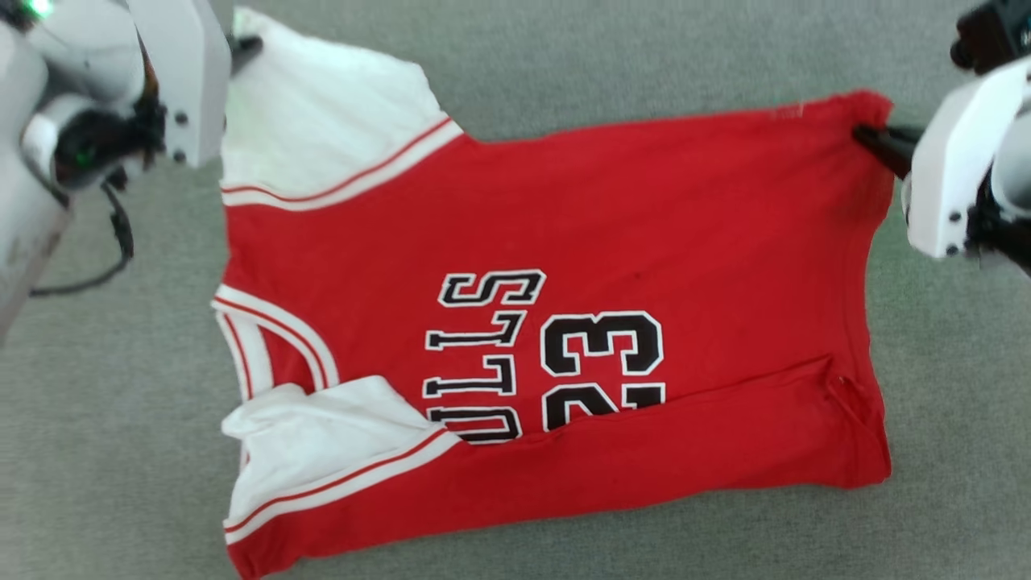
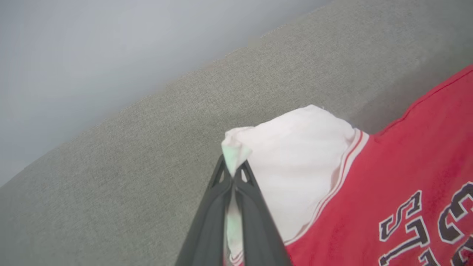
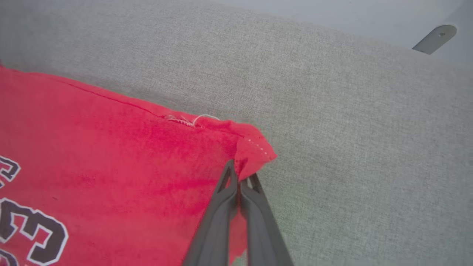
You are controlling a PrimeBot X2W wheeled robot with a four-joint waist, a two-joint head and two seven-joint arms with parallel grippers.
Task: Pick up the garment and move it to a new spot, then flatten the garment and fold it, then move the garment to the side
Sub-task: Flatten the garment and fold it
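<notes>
The left gripper [image 2: 233,166] has its 2 fingers pressed together on the tip of the far white sleeve [image 2: 295,155], with a sliver of cloth running down between them. The right gripper [image 3: 242,170] is likewise closed tight, pinching the far hem corner [image 3: 255,153], which bunches up just past its tips. Whether each pinch takes 1 layer of cloth or 2 cannot be told.

The garment [image 1: 612,242] lies spread sideways on the grey fabric surface [image 1: 564,48], neckline to the left, hem to the right, and mostly smooth. Judging by this, the move to a new spot and the flattening look finished. Folding looks begun: the near long edge is turned up over the front as a red strip [image 1: 685,451], with the near sleeve [image 1: 322,451] lying on top. With both far corners gripped, the far edge seems about to be brought toward the near side. Any further folds and the move to the side remain.

The turned-up strip hides the lower part of the number 23 [image 1: 600,346] and cuts off the last row of the lettering [image 1: 483,354]. The near sleeve covers part of the neckline [image 1: 274,338]. In the head view, the white wrist housings hide most of each gripper's fingers, so the wrist views are what show the grips. Beyond the surface's far edge the background is a pale blur.
</notes>
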